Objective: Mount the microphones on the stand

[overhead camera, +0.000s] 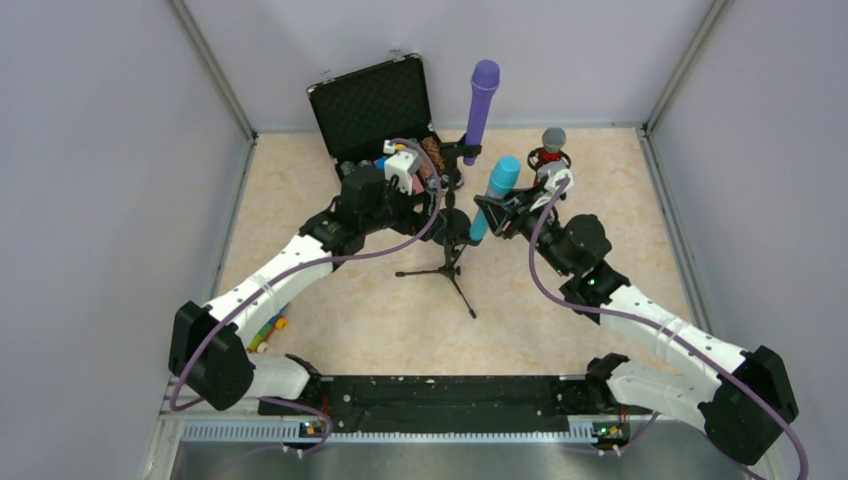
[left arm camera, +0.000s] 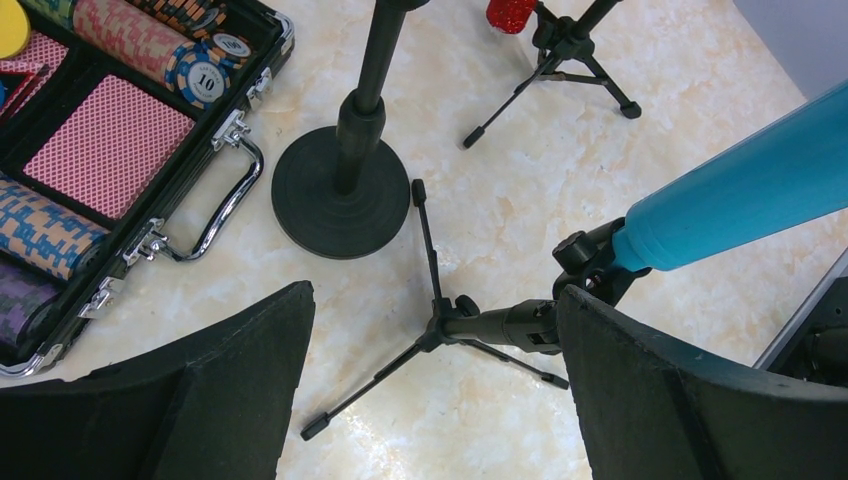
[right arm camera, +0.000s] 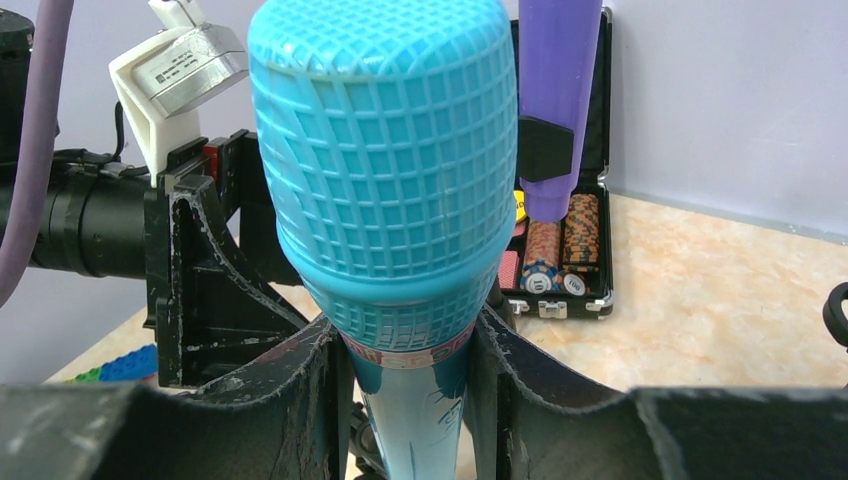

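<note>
We list the blue microphone (right arm camera: 385,170): handle end lost below the frame, between the fingers of the right claw (right arm camera: 405,350). Beyond that claw, purple microphone (right arm camera: 558,90): head cut off at the top. Ahead of the left claw (left arm camera: 435,300), red microphone (left arm camera: 512,12): we see only its glittery butt. Left of that claw, case (left arm camera: 195,148): cropped.

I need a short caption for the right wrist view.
Right gripper clamps the light blue microphone; purple microphone stands behind.

Lab test cell | plain partition walls (overhead camera: 100,150) | marbled tabletop (overhead camera: 380,330)
</note>
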`<state>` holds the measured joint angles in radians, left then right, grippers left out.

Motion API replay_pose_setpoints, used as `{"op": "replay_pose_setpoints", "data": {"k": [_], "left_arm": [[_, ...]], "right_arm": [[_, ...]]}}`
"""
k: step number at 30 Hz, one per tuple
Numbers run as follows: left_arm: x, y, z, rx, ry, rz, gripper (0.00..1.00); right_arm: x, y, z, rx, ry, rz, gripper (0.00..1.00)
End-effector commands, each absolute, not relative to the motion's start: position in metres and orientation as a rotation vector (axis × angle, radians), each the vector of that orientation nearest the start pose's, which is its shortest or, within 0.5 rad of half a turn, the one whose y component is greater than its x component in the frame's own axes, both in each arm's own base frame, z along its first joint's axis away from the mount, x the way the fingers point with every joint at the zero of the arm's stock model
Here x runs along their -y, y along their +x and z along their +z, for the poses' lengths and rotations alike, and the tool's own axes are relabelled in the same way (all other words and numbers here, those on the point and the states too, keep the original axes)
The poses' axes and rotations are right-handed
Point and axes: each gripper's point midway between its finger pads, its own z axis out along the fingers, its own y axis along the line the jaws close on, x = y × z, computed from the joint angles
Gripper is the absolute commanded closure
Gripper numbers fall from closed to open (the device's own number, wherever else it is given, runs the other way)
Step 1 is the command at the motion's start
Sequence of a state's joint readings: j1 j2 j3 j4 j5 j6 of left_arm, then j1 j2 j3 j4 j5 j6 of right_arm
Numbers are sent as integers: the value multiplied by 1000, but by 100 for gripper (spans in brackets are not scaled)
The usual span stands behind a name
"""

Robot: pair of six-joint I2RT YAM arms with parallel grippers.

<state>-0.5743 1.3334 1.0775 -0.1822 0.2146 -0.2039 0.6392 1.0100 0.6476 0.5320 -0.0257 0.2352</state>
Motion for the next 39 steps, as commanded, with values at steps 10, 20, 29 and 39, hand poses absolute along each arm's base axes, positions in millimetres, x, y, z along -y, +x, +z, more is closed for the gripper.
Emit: {"op": "replay_pose_setpoints", "data": {"k": [10,20,29,39], "left_arm": [[266,333,246,-1941,510,-707,6],[269,331,247,-1937,519,-721,7],[270,330,247,-1938,528,-733,7],[272,328,246,-1938,542,-746,7]], "right_arm": [[-242,296,250,-1547,-375,718,100],[-248,299,233,-1592,-402,719,100],[-251,298,211,-1661,-399,730,100],[-252,295,192,-1679,-411,719,100]]}}
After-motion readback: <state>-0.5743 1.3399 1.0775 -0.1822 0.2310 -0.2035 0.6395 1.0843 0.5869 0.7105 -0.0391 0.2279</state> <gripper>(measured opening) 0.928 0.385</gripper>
